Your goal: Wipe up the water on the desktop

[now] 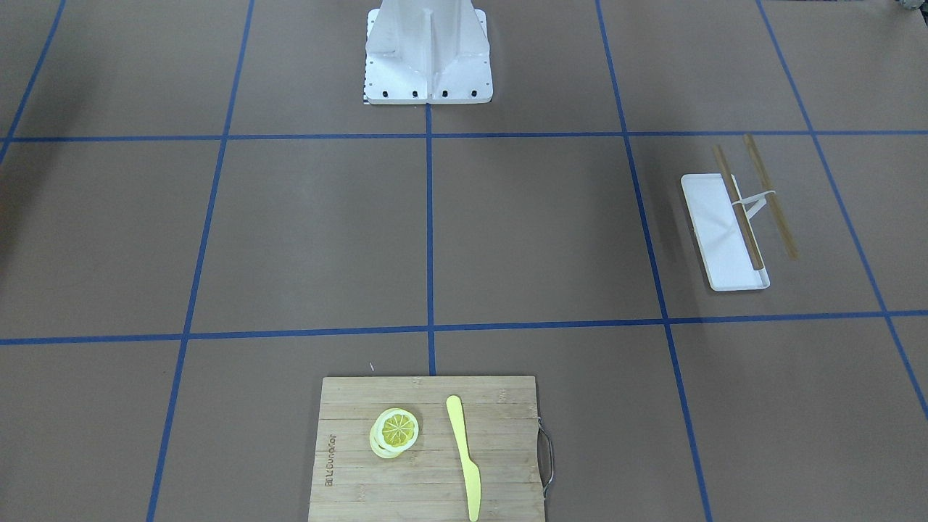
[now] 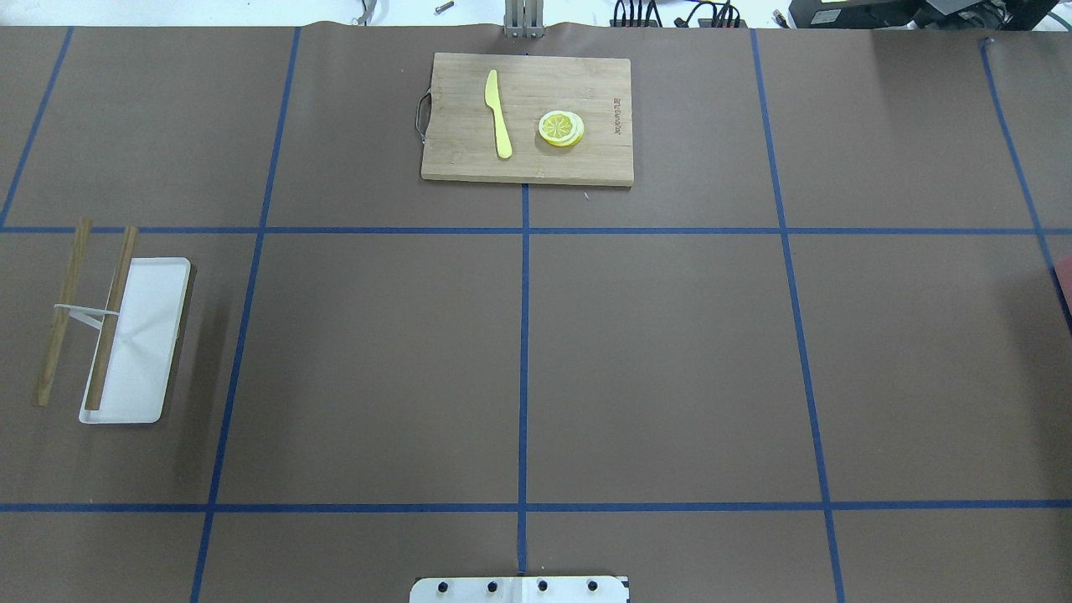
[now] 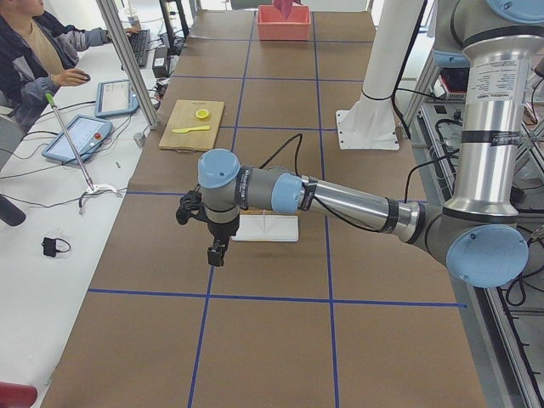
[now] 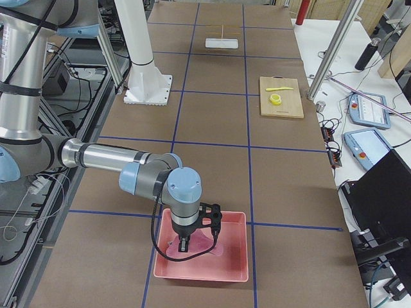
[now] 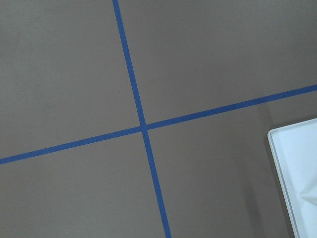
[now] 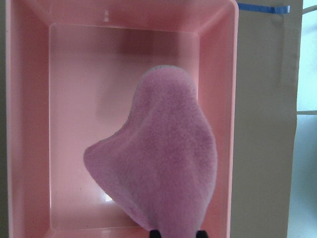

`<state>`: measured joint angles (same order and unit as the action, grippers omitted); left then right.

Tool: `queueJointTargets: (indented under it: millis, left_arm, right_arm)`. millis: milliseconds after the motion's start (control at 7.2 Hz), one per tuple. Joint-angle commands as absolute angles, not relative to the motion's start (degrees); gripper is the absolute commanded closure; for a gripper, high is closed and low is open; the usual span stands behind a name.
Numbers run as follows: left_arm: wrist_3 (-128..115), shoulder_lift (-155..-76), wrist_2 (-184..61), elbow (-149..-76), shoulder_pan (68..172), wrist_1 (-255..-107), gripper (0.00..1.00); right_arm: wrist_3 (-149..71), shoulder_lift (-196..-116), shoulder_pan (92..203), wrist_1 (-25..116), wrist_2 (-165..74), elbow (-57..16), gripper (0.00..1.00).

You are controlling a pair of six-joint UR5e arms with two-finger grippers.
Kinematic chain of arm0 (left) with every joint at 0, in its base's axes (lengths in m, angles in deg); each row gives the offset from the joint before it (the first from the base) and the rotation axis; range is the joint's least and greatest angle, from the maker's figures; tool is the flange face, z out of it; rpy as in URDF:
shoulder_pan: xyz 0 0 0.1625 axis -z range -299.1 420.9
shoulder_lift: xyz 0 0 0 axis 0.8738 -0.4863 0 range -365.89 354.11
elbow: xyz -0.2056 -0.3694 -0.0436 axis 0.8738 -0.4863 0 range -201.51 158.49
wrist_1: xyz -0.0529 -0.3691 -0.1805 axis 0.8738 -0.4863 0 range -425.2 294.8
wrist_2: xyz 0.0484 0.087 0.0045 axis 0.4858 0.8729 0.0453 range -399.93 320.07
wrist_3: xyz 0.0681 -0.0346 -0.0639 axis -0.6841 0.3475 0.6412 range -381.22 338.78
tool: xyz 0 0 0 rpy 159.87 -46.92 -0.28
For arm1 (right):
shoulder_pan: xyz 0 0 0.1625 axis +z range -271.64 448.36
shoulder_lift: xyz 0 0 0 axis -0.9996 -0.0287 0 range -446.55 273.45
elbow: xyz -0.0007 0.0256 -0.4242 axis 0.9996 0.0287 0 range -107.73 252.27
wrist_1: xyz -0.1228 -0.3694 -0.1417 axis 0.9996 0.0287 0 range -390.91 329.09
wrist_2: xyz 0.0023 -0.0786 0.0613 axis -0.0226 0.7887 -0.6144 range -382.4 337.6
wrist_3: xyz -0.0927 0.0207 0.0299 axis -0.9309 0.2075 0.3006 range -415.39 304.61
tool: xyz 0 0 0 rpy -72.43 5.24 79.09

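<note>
The desktop (image 2: 670, 360) is a matte brown surface crossed by blue tape lines; I see no water on it. My right gripper (image 6: 177, 233) is letting go of a pink cloth (image 6: 163, 163) over a pink tray (image 6: 29, 124) at the table's right end. The exterior right view shows this gripper (image 4: 185, 244) above the tray (image 4: 225, 273). My left gripper (image 3: 217, 253) hovers above the desktop next to the white tray (image 3: 268, 228), over a tape crossing (image 5: 143, 128). Only the exterior left view shows it, so I cannot tell whether it is open or shut.
A white tray (image 2: 159, 335) with two wooden sticks (image 2: 60, 310) across it lies at the left. A bamboo cutting board (image 2: 603, 84) at the far middle holds a yellow knife (image 2: 498, 113) and lemon slices (image 2: 560, 128). The robot's base (image 1: 428, 65) stands at the near edge.
</note>
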<state>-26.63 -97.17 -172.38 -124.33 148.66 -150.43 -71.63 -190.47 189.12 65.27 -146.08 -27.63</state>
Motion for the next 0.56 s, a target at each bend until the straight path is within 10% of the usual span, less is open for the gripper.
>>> queueJointTargets:
  millis: [0, 417]
  left_arm:
    - [-26.58, -96.95, -172.38, -123.99, 148.53, -150.80, 0.02]
    - [-26.58, -97.91, -172.03, -121.89, 148.70, -150.28, 0.02]
  right_arm:
    - [-71.65, -189.12, 189.17, 65.15, -146.23, -26.69, 0.00]
    - [-69.64, -183.86, 186.29, 65.42, -146.94, -26.26, 0.00]
